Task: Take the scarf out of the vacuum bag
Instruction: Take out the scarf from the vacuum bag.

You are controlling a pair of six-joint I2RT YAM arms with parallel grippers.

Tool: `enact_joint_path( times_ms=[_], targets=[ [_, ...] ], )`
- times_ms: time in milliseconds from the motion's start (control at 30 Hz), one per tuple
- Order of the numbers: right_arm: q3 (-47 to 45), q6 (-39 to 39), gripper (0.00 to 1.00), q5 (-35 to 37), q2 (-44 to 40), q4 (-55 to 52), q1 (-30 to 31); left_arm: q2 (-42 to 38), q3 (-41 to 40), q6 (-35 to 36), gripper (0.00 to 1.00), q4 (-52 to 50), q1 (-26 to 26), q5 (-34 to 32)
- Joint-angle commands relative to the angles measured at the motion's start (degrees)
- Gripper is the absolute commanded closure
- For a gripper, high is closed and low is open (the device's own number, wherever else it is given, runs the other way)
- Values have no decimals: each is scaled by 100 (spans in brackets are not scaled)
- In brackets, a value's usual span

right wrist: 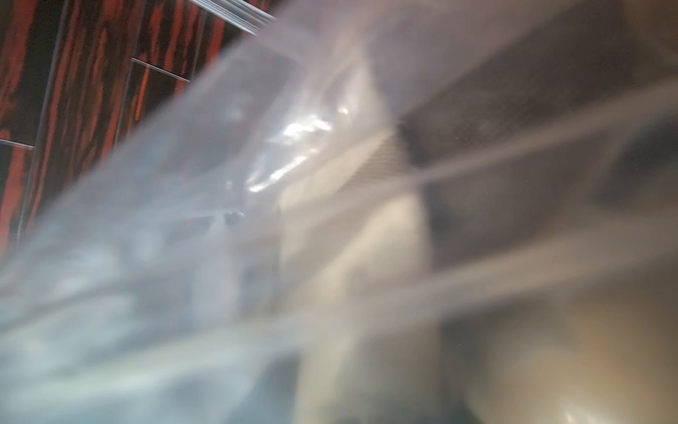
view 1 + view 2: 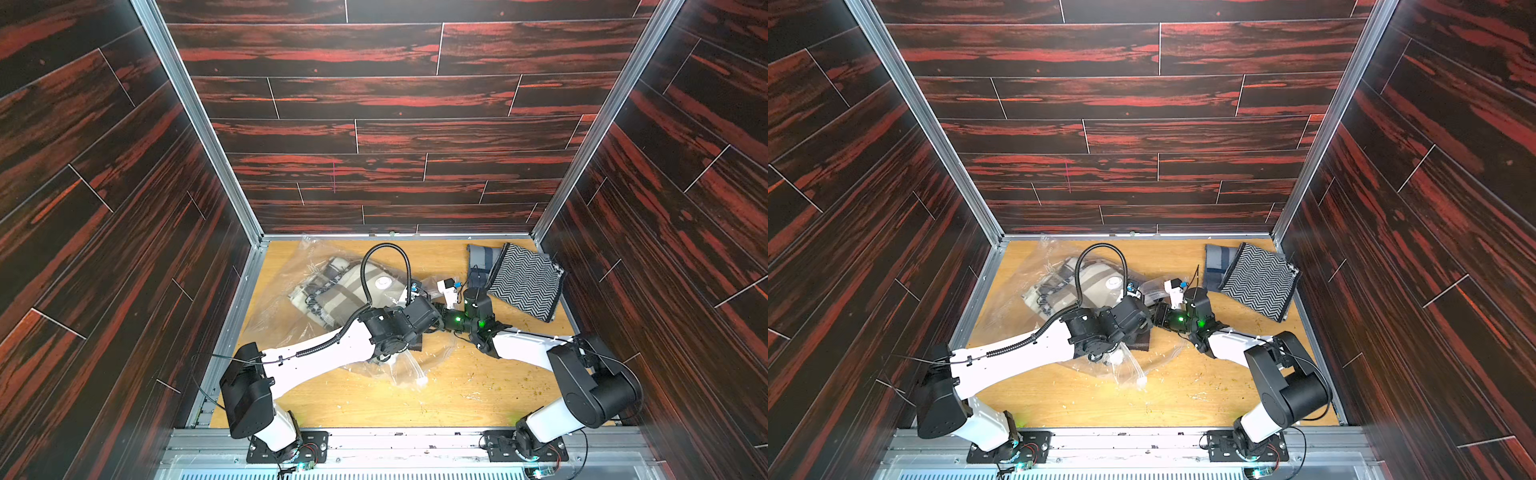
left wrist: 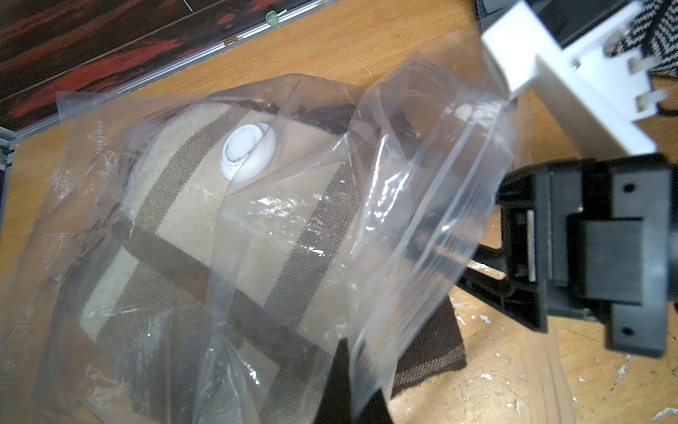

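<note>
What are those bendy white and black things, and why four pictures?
They are two robot arms, the left arm and the right arm, each ending in a claw. Two pictures look down from above; two come from wrist cameras. On the wooden table lies a clear crinkly plastic vacuum bag with a round white valve, and a beige and brown checked scarf inside. The left claw is shut, seemingly pinching the bag's open edge. The right claw reaches to the bag's mouth; its camera sees mostly blurry plastic. A black and white zigzag cloth lies farther back.
</note>
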Motion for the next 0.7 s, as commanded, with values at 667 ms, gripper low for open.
enact_joint_path(
  times_ms=[667],
  targets=[
    [848, -1167, 42, 1622, -500, -2205, 399, -386, -295, -28, 100, 55, -11, -456]
  ],
)
